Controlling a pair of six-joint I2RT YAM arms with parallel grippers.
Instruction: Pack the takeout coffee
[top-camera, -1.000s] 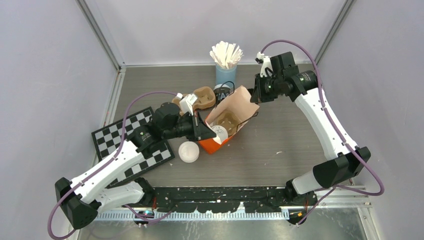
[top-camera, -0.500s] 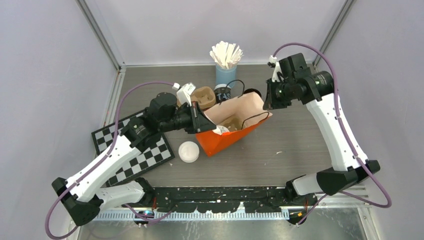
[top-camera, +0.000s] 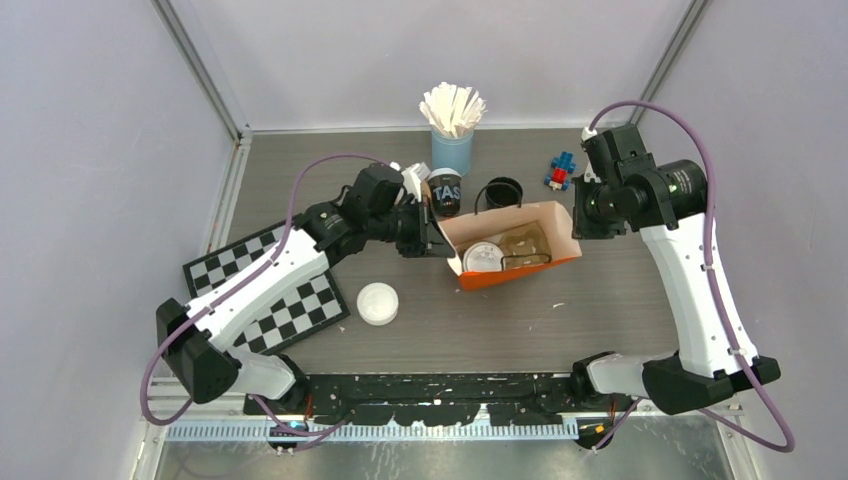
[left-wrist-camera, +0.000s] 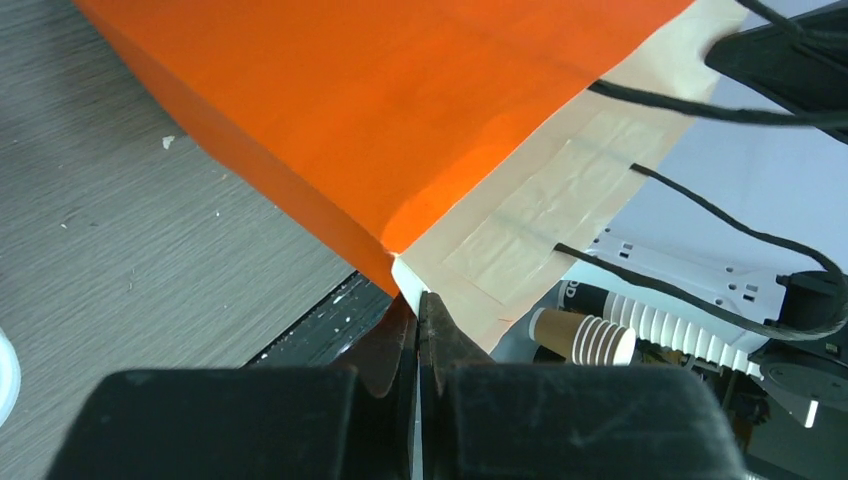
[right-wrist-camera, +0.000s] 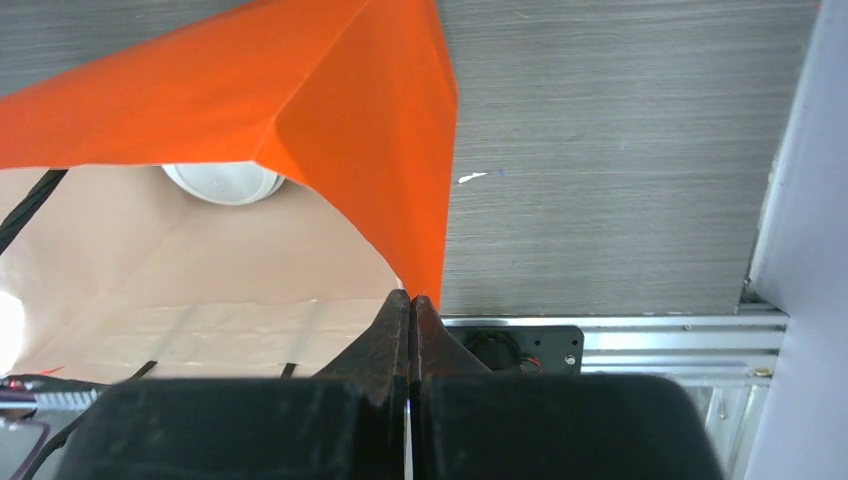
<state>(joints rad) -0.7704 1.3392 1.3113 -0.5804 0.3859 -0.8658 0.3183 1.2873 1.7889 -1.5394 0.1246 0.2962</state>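
Even, diffuse overhead light is filling the scene and casting only faint, soft shadows on the grey wood-grain tabletop (top-camera: 520, 320), while the orange paper bag (left-wrist-camera: 380, 100) is glowing brighter along its backlit fold in sharp wrist views.

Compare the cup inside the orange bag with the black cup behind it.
The bagged cup is lidded in white; the black cup shows no lid. The bagged cup sits inside the orange bag; the black cup stands outside, behind it. Both stand upright.
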